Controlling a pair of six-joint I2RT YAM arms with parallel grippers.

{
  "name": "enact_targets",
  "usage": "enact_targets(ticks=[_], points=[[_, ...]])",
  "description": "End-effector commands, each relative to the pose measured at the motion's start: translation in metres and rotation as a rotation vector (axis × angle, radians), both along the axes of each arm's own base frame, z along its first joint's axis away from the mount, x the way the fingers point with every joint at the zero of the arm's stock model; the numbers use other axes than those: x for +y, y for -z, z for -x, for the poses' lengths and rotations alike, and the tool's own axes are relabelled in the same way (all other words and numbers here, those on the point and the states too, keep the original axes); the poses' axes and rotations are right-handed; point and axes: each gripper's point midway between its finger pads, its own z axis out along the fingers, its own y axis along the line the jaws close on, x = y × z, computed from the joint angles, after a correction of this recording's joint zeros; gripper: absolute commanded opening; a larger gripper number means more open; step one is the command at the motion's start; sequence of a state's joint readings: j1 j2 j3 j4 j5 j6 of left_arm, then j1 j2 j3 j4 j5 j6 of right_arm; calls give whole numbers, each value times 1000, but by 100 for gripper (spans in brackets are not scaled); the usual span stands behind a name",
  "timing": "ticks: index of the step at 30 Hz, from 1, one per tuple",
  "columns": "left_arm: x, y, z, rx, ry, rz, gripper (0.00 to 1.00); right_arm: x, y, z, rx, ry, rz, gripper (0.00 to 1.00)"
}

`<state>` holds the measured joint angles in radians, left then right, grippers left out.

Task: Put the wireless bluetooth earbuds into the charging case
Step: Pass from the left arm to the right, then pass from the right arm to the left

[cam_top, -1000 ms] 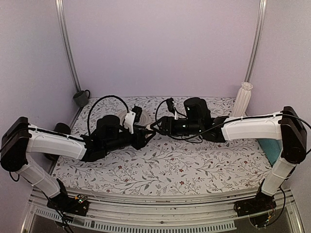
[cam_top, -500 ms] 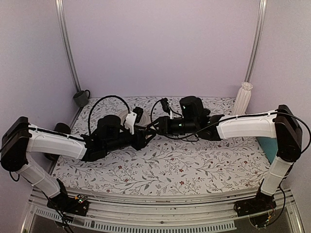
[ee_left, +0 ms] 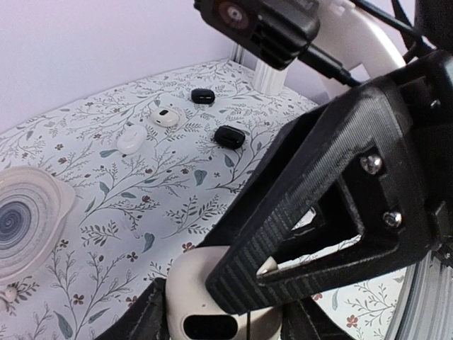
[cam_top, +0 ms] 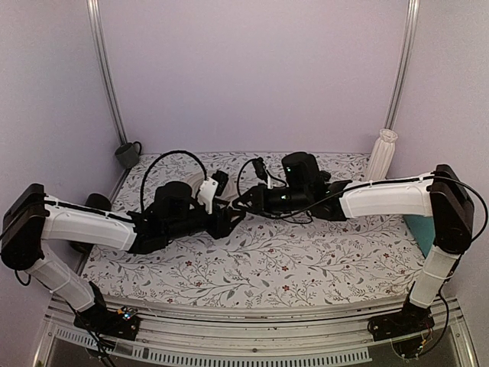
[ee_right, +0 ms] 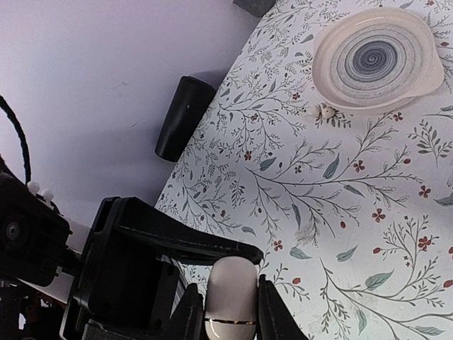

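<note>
The white charging case (ee_right: 230, 280) hangs above the table between both grippers, where the arms meet mid-table. My right gripper (ee_right: 229, 292) is shut on it, a finger pressed to each long side. From the other end my left gripper (ee_left: 219, 322) still flanks the case (ee_left: 202, 283), its fingers (ee_left: 141, 319) opening away from the sides. The right gripper's black finger (ee_left: 318, 198) crosses over the case in the left wrist view. Two white earbuds (ee_left: 132, 139) (ee_left: 164, 115) lie on the floral cloth. In the top view the left gripper (cam_top: 229, 220) and right gripper (cam_top: 238, 205) hide the case.
Two small black rounded pieces (ee_left: 202, 95) (ee_left: 229, 136) lie near the earbuds. A white spiral-patterned plate (ee_right: 425, 78) sits at the back left with two tiny white beads (ee_right: 322, 111) beside it. A black cylinder (ee_right: 182, 117), grey mug (cam_top: 127, 154) and teal object (cam_top: 428, 233) stand at the edges.
The right arm has moved slightly closer to the left gripper, and its jaws have closed onto the case. The left arm has barely shifted.
</note>
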<state>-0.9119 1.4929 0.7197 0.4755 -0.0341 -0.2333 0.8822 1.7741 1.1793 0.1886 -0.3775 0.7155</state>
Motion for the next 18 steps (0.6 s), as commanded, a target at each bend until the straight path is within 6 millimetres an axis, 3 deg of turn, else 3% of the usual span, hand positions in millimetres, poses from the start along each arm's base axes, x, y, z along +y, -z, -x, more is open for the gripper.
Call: enact_targets(ticks=[1,3,6,13,17,18], points=[[-6,-26,-1,-42,6,49,66,4,-17,9,-23,-60,-26,4],[-4,-23,0,-34,9,45,79,-2,-17,3,-26,-43,-18,4],[1,-19,1,-15,15,48,87,-11,-25,-7,-50,-23,-24,4],[19,-11,9,63,65,81,86,-31,-41,-19,-130,-24,-14,4],[29,-23,11,120,125,176,84,-35,-42,-15,-181,-71,16,4],[33,-25,10,136,138,200,83,-33,-54,-16,-208,-80,6,3]])
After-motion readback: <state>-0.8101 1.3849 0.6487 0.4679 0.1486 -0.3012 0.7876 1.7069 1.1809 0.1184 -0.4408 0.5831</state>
